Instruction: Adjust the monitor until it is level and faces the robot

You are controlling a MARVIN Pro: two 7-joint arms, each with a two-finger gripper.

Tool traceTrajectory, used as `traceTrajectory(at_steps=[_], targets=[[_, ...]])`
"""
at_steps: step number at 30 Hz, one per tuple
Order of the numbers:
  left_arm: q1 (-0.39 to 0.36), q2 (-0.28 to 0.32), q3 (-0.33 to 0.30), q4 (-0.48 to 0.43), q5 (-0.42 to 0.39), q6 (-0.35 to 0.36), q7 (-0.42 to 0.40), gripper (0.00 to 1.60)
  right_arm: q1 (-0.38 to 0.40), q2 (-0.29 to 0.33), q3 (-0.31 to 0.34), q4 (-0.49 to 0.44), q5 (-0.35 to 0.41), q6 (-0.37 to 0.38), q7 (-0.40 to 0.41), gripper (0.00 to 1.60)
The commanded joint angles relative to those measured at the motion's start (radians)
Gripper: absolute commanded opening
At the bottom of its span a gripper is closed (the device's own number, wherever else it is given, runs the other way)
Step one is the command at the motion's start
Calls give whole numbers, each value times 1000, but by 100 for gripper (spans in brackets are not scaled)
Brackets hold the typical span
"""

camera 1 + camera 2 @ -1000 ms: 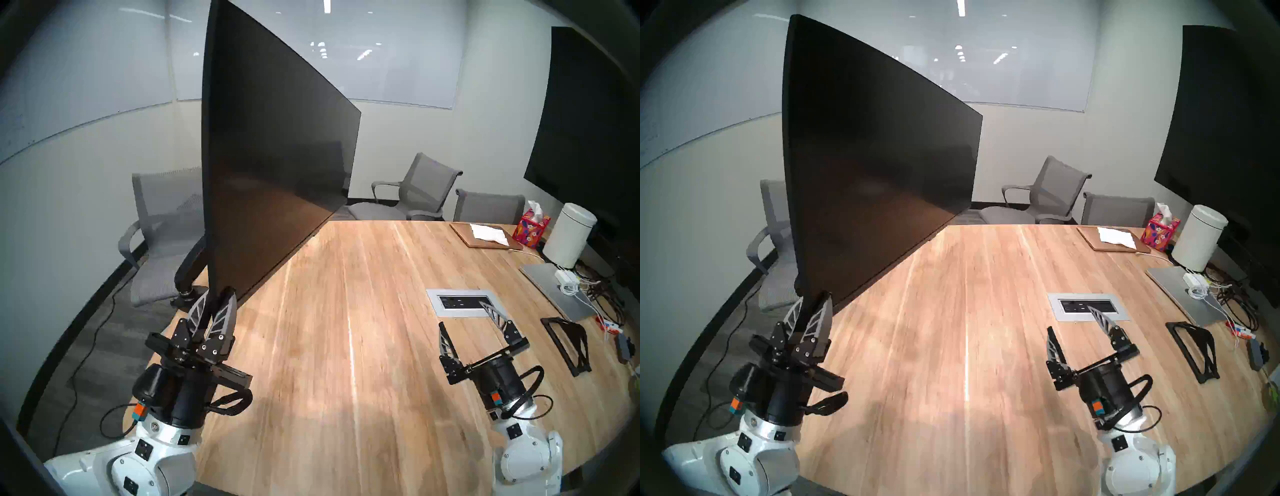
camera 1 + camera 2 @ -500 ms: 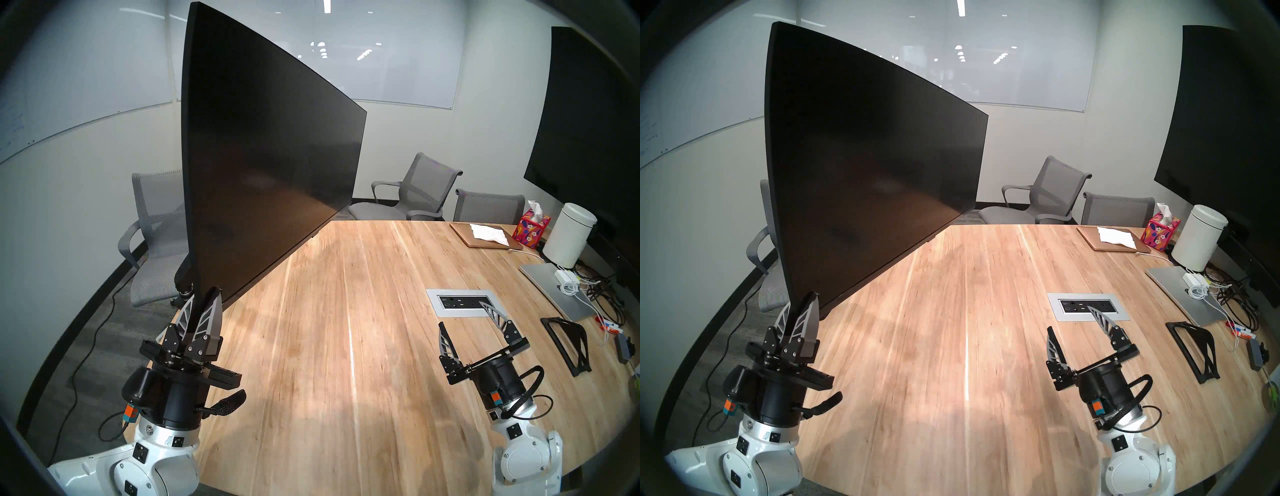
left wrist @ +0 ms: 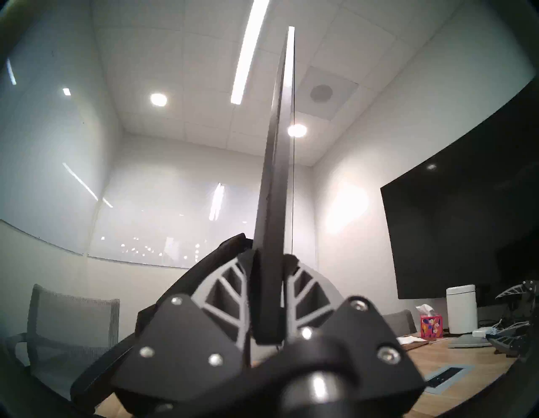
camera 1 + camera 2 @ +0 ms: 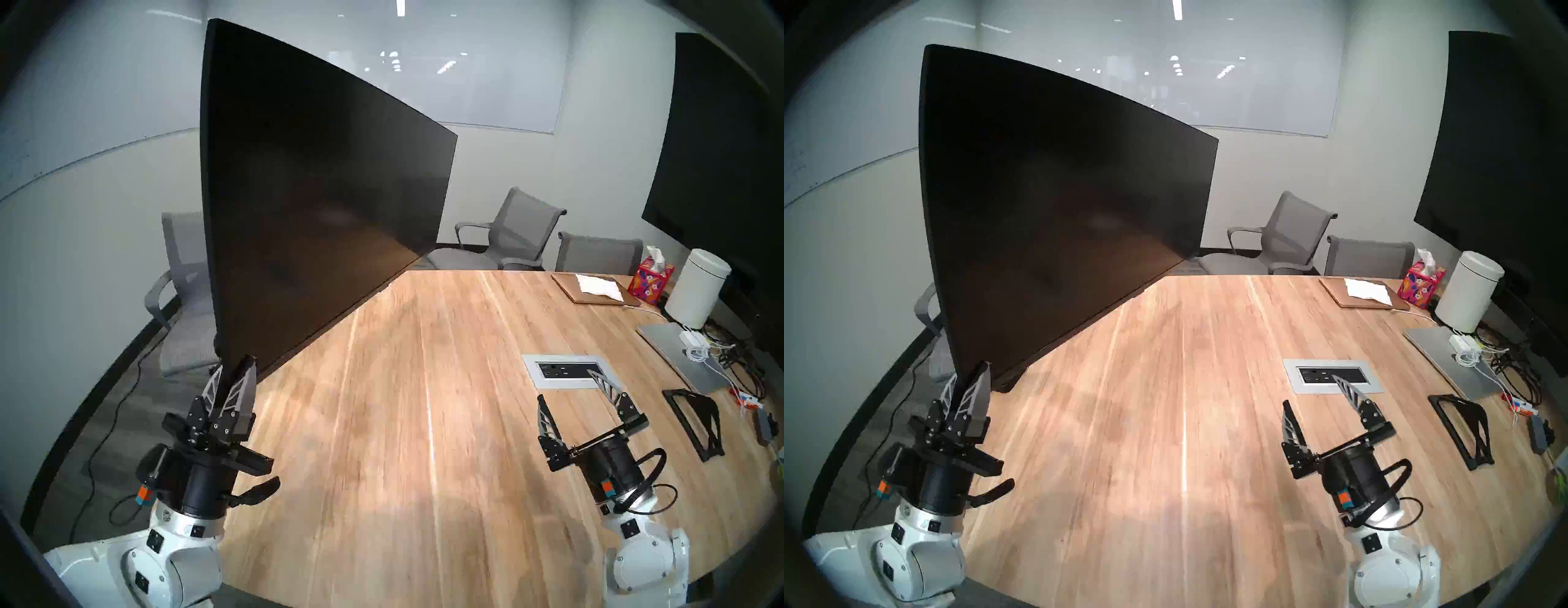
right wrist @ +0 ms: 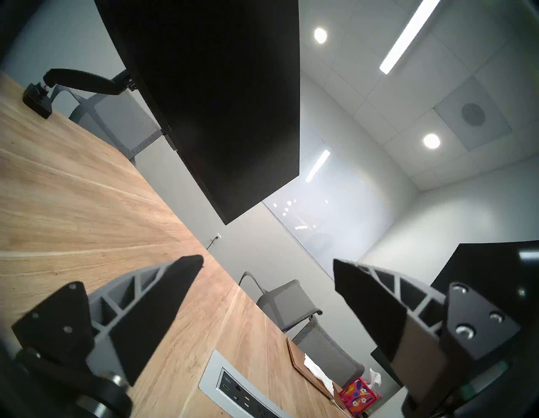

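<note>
Monitor swung further leftward, left fingers (pinching its corner); right fingers wide, empty.

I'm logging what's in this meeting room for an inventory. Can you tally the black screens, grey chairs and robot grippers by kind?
Black screens: 2, the monitor and the larger screen.
Grey chairs: 3.
Grippers: 2, the left gripper and the right gripper.
Total: 7
</note>
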State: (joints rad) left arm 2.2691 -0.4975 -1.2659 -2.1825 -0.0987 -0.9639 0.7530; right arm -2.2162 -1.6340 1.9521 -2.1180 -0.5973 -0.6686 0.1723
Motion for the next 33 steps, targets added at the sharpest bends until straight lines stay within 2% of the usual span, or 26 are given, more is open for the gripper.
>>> traceTrajectory(at_steps=[1,14,18,33], targets=[[24,29,-26,42,-81,4,19,0,2,-2,0,-20,6,-2,-3,160],[16,-23,-36,36,-188,4,-12,0,2,-2,0,-20,6,-2,-3,160],[10,-61,-36,32,-207,4,-17,0,2,-2,0,-20,6,-2,-3,160],[-15,-137,-63,55,-281,4,-105,0,2,-2,0,-20,6,-2,-3,160]])
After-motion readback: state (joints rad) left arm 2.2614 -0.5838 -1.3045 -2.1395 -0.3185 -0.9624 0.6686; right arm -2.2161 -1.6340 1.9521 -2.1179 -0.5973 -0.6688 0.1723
